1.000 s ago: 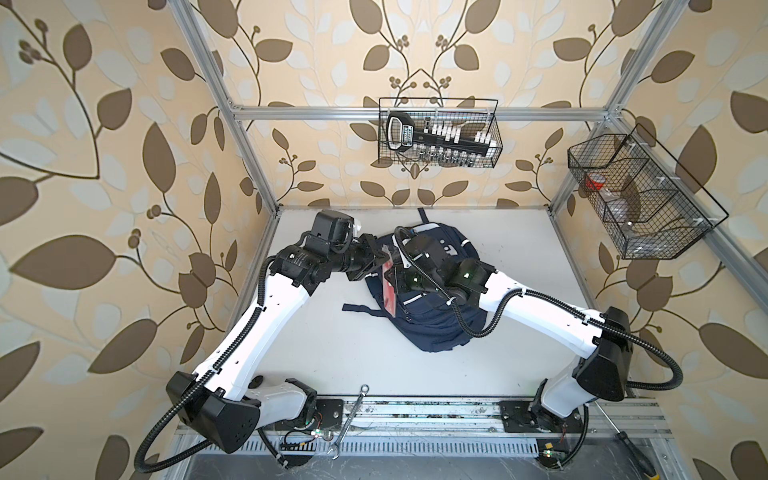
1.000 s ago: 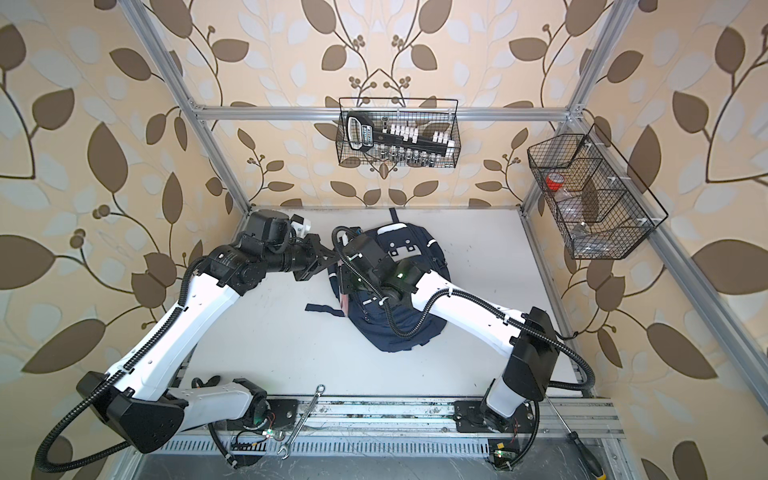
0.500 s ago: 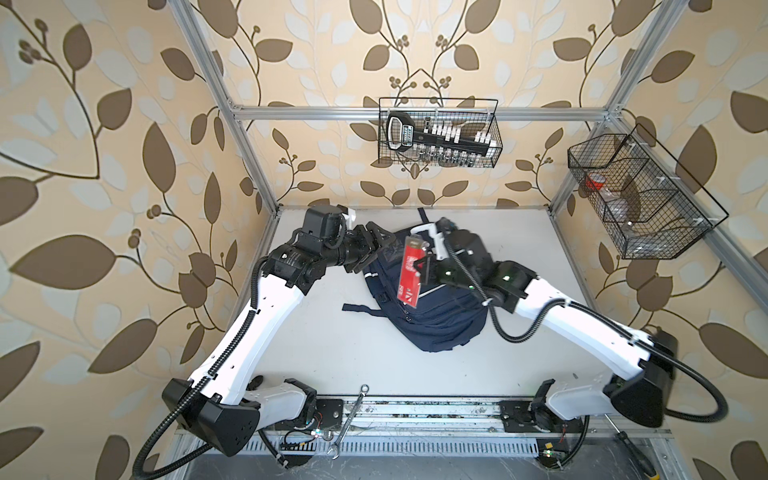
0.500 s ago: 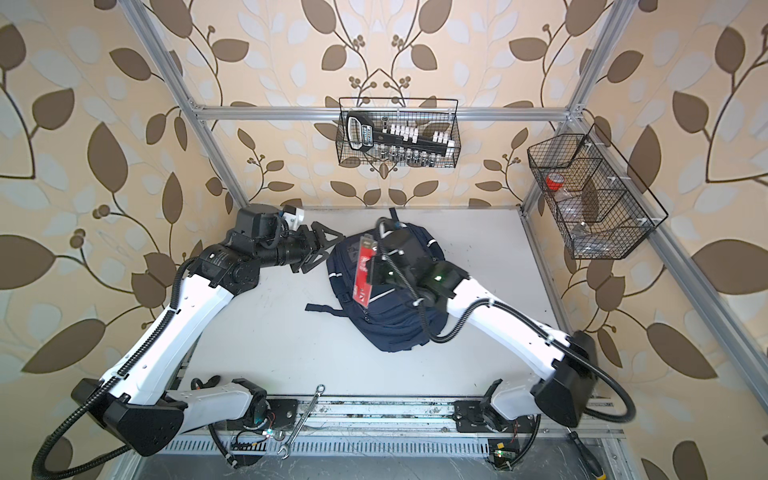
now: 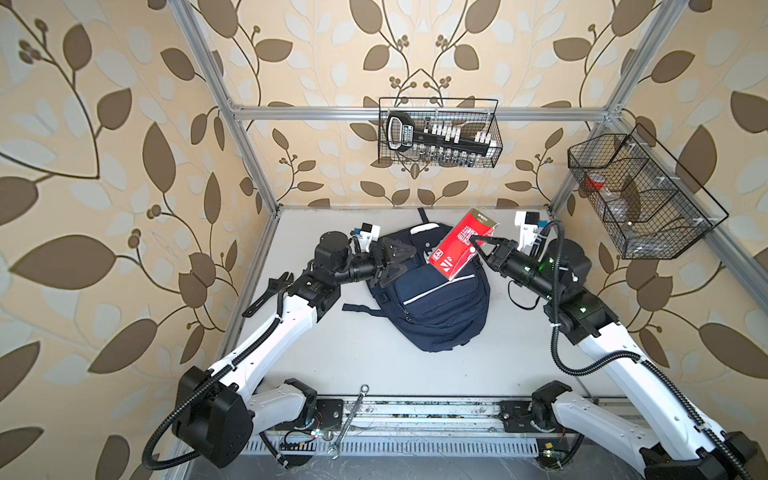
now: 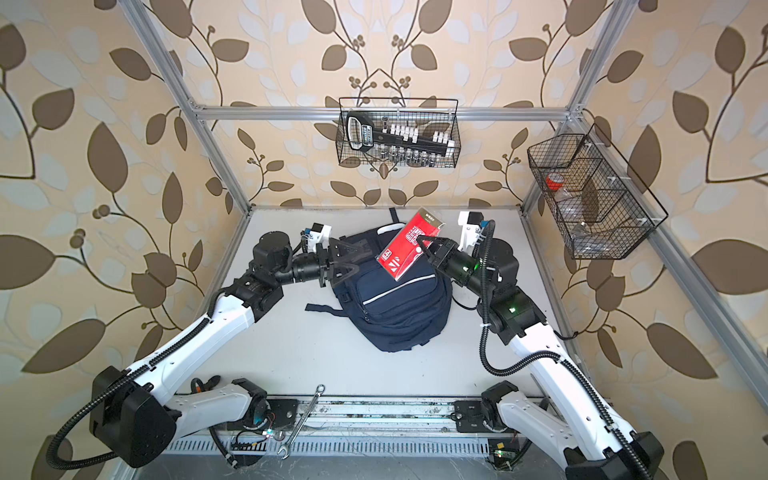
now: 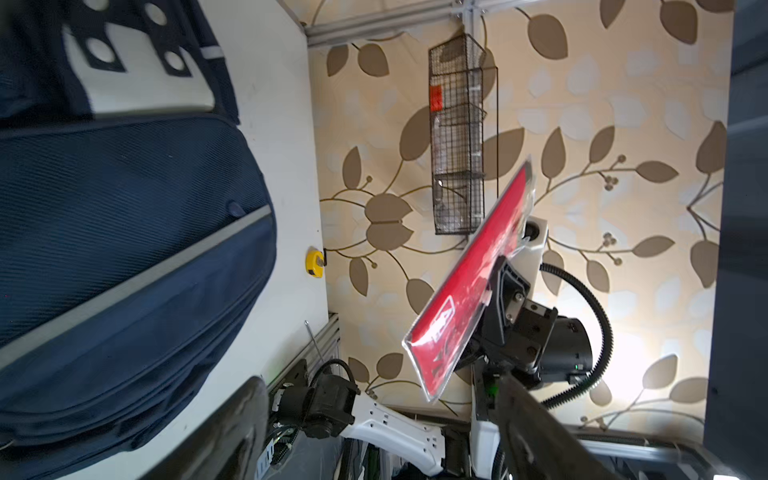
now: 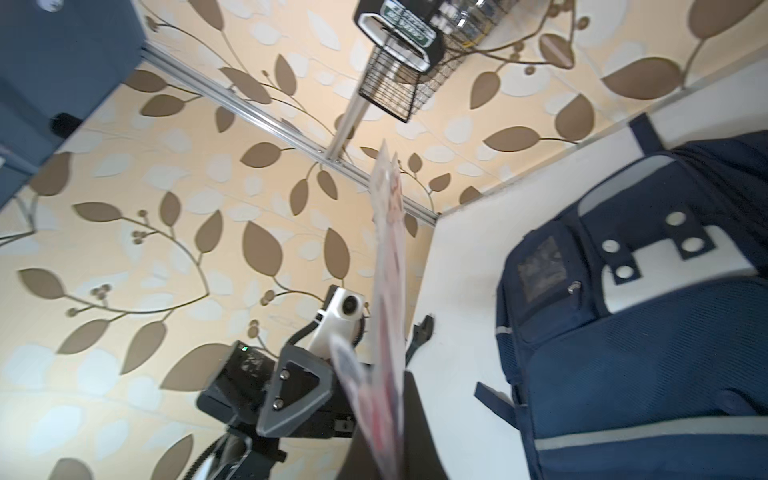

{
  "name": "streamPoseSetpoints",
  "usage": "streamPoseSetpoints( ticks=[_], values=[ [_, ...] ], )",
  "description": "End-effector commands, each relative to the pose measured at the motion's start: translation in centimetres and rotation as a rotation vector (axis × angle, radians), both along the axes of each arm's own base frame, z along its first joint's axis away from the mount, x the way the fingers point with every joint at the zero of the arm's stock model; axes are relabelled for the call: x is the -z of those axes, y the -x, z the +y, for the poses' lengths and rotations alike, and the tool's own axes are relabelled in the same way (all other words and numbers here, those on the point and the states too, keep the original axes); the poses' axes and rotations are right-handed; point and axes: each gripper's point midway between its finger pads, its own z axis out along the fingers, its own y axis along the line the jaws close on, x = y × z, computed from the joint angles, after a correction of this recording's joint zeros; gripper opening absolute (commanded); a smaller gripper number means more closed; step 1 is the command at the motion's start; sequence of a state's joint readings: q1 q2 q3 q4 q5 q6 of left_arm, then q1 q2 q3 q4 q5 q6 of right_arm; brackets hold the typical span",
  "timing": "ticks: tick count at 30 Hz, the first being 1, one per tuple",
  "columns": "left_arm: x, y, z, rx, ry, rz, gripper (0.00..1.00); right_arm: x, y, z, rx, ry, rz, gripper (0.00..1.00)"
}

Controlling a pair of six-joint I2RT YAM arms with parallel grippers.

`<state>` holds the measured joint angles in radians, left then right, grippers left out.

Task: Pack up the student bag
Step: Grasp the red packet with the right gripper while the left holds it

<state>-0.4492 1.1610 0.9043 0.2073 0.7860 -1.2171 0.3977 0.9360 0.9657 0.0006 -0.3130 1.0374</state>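
The student bag [image 5: 440,303] [image 6: 399,307], navy with white stripes, lies flat on the white table in both top views. My right gripper [image 5: 476,245] [image 6: 422,243] is shut on a flat red packet [image 5: 459,249] [image 6: 409,247] in clear wrap, held tilted in the air over the bag's upper end. My left gripper [image 5: 401,264] [image 6: 353,259] stands open and holds nothing at the bag's upper left edge. The left wrist view shows the bag [image 7: 124,249] and the held packet [image 7: 469,282]. In the right wrist view the packet [image 8: 388,311] appears edge-on beside the bag [image 8: 644,332].
A wire basket [image 5: 438,133] with a socket set hangs on the back wall, another wire basket [image 5: 640,195] on the right wall. A spanner [image 5: 349,419] lies on the front rail. A dark wrench [image 5: 270,291] lies at the table's left edge, a yellow tape measure [image 7: 314,267] at its right edge.
My left gripper has opened. The right gripper has lifted the red packet up and away from the bag, toward the right.
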Motion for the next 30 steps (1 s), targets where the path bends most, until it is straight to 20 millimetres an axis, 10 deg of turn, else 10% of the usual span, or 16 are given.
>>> streamPoseSetpoints(
  ticks=[1,17,25,30],
  values=[
    [-4.2,2.1,-0.5,0.055,0.124,-0.174,0.87,-3.1,1.3,0.9,-0.093,-0.127,-0.077,0.00],
    [-6.8,3.4,-3.2,0.171,0.244,-0.274,0.68,-1.6,2.1,4.6,-0.194,-0.169,-0.039,0.00],
    [-7.0,3.3,-3.6,0.185,0.239,-0.288,0.00,-0.8,2.2,5.4,-0.218,-0.142,-0.012,0.01],
    [-6.4,4.7,-3.5,0.244,0.151,-0.336,0.00,-0.6,1.7,4.2,-0.328,0.000,0.011,0.53]
  ],
)
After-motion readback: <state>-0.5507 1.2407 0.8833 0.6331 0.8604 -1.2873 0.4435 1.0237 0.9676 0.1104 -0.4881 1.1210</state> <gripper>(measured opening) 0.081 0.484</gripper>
